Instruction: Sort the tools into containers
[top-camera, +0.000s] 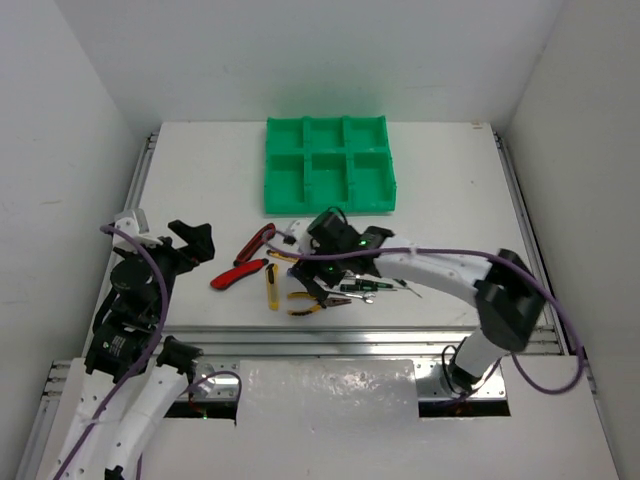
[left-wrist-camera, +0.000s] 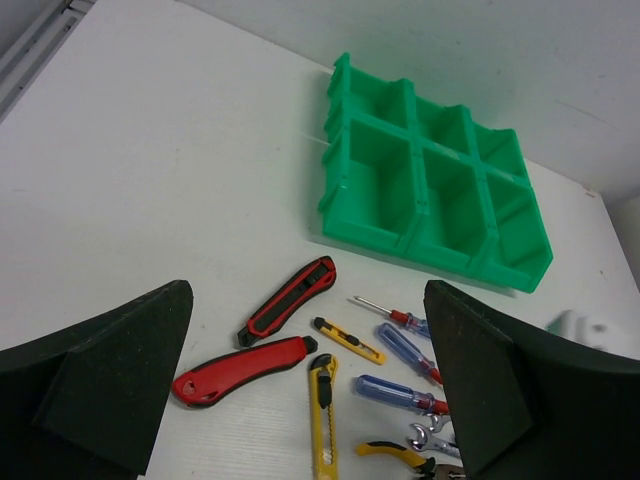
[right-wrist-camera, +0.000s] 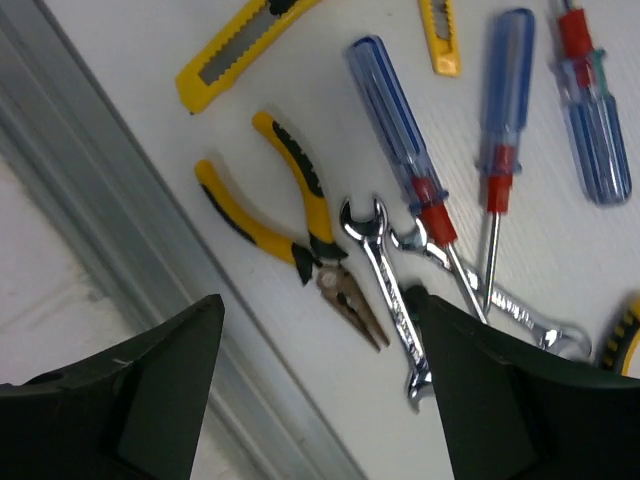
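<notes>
Right wrist view — pliers (right-wrist-camera: 300, 250) just beside wrenches (right-wrist-camera: 385, 285) — screwdrivers (right-wrist-camera: 395, 110) crossing them

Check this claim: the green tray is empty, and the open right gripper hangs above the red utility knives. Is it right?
One thing is wrong. The open right gripper hangs above the yellow-handled pliers and silver wrenches, not the red utility knives; the right wrist view shows this. The green tray is indeed empty.
</notes>
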